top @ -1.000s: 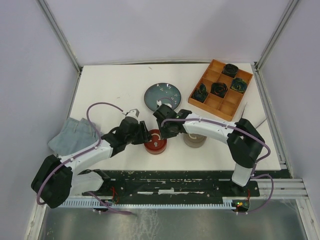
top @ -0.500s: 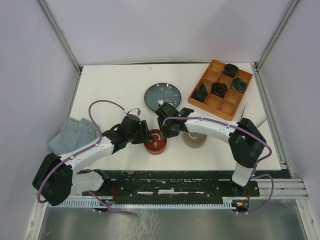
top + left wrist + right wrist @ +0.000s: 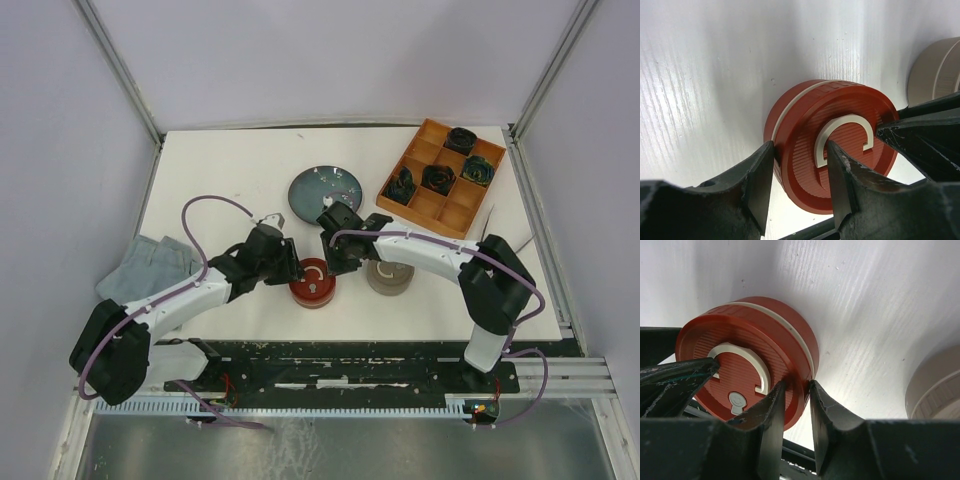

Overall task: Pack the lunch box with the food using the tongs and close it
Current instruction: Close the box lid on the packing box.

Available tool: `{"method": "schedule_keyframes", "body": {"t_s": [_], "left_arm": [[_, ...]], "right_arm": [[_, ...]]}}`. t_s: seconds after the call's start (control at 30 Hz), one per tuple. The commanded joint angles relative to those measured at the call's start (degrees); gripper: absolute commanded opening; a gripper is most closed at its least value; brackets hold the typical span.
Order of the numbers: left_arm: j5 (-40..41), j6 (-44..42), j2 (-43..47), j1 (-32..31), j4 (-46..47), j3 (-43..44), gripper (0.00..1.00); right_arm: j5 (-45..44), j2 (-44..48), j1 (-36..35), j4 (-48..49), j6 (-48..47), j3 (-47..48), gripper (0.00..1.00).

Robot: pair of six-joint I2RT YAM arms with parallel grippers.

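Left wrist, round red ribbed lunch box [image 3: 850,102]

Lab robot cell: white table [image 3: 220,180] in alu-frame enclosure [image 3: 118,70], blank walls [image 3: 330,50], arms' mounting plate [image 3: 380,372].

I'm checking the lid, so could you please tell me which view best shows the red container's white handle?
The left wrist view: the white C-shaped handle on the red container is central and nearly whole. The right wrist view shows it off-centre, one end hidden; the top view shows a tiny white arc.
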State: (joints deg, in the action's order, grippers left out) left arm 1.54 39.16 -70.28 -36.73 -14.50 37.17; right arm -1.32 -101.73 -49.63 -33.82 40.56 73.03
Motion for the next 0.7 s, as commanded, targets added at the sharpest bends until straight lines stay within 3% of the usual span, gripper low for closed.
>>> {"method": "schedule_keyframes", "body": {"t_s": [0.0, 0.3, 0.53, 0.67], "left_arm": [[-3.7, -1.19, -0.31, -0.27, 2.55, 1.77, 0.51], [-8.66, 3.75, -0.27, -0.47, 6.79, -0.43, 0.48], [-0.51, 0.5, 0.23, -0.31, -0.01, 4.55, 0.67], [4.45, -1.04, 2.31, 0.45, -2.77, 7.2, 0.79]], "right_arm": [[-3.79, 0.73, 1.29, -2.24, -2.39, 0.39, 0.33], [-1.91, 0.74, 3.37, -5.96, -8.1, 4.81, 0.36], [-0.67, 5.15, 3.61, -5.84, -9.39, 5.06, 0.47], [-4.31, 9.66, 4.32, -6.59, -10.49, 6.47, 0.54]]}}
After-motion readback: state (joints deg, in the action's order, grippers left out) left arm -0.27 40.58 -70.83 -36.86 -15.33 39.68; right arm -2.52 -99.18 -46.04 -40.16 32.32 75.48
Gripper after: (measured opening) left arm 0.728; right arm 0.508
